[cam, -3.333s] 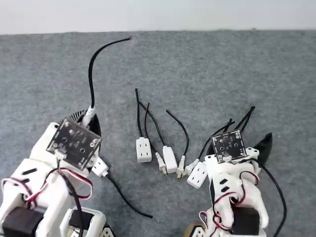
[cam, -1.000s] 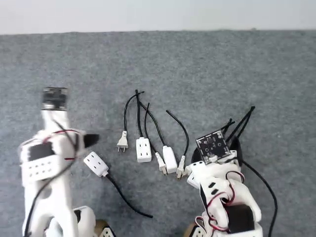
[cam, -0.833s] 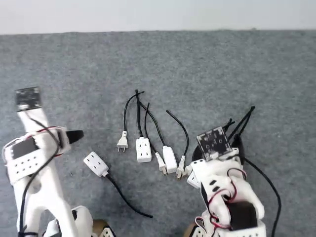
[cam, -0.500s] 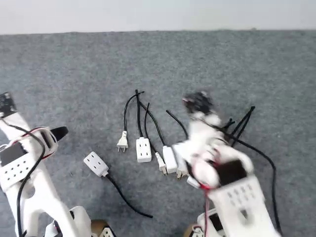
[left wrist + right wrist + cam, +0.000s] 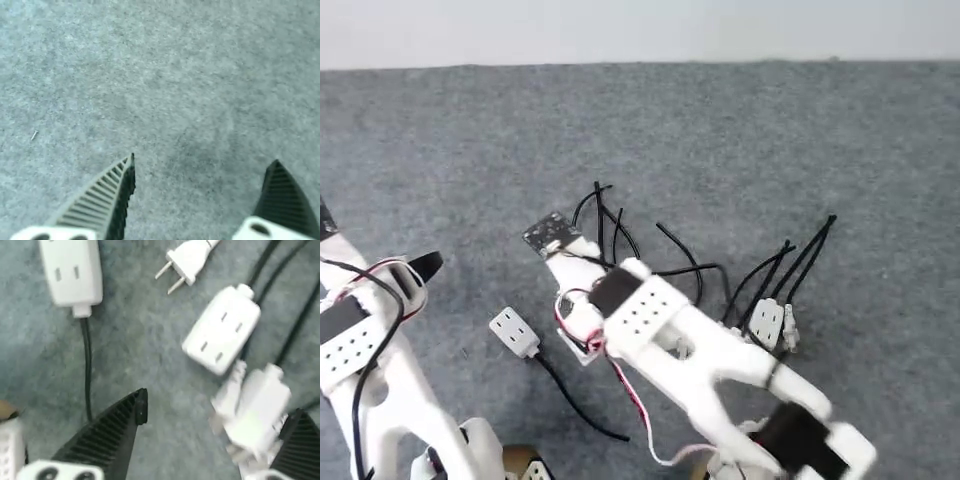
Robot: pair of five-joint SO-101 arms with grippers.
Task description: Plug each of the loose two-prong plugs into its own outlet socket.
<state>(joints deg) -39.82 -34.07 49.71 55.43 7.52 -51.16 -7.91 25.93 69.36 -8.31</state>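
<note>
A white outlet socket (image 5: 515, 333) with a black cord lies left of centre. My right arm (image 5: 650, 320) stretches across the middle cluster and hides most of it. Its wrist view looks down on that socket (image 5: 70, 270), a loose two-prong plug (image 5: 187, 260), a second socket (image 5: 222, 330) and another white plug body (image 5: 255, 410). My right gripper (image 5: 220, 410) hangs open just above them and holds nothing. Another socket (image 5: 767, 322) lies at the right with a small plug (image 5: 788, 328) beside it. My left gripper (image 5: 200, 195) is open over bare carpet at the left edge (image 5: 420, 268).
Grey carpet (image 5: 740, 130) covers the table. Black cords (image 5: 800, 255) fan out from the right socket, and more cords (image 5: 605, 205) curl behind the right arm. A pale wall (image 5: 640, 30) runs along the far edge. The far half of the carpet is open.
My right arm has swung left across the centre and now covers the middle plugs and sockets. The right socket has come into view. My left arm has drawn back to the left edge.
</note>
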